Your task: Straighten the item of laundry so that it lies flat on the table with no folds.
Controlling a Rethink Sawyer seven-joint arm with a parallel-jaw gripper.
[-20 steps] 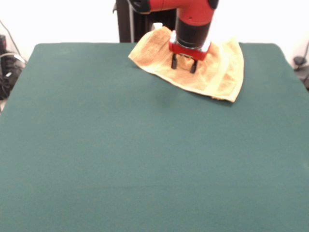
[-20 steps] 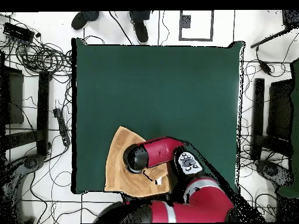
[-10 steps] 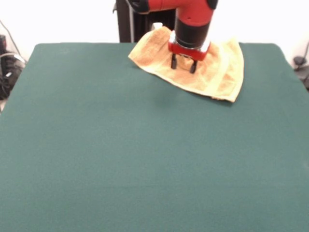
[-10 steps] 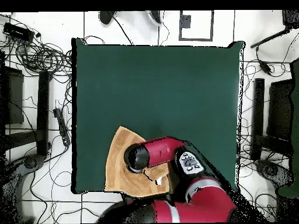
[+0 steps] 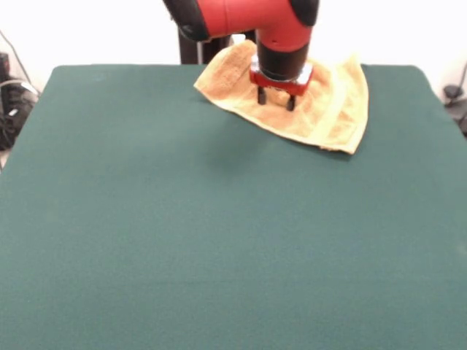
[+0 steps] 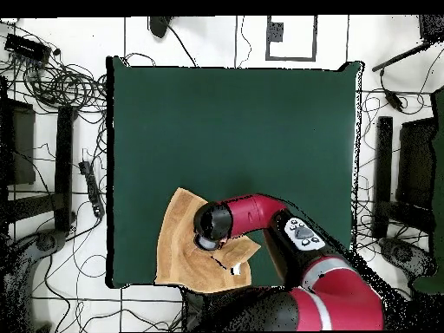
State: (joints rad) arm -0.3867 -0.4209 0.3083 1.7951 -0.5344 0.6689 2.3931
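The dark green table (image 5: 182, 233) carries one orange-tan towel (image 5: 328, 109).

You've got bright, even light here, coming from above; the table (image 5: 219, 240) shows flat, no glare. Only a faint soft shadow lies on the felt just beside the towel (image 5: 328, 109), under the arm (image 5: 248, 14). Your front view is slightly soft throughout.

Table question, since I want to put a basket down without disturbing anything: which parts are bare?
Nearly all of the table is bare green: the whole near half in the front view, plus both side strips. The only crowded spot is the far edge by the pedestal, where the towel lies with the open gripper over it, its far corner at the edge.
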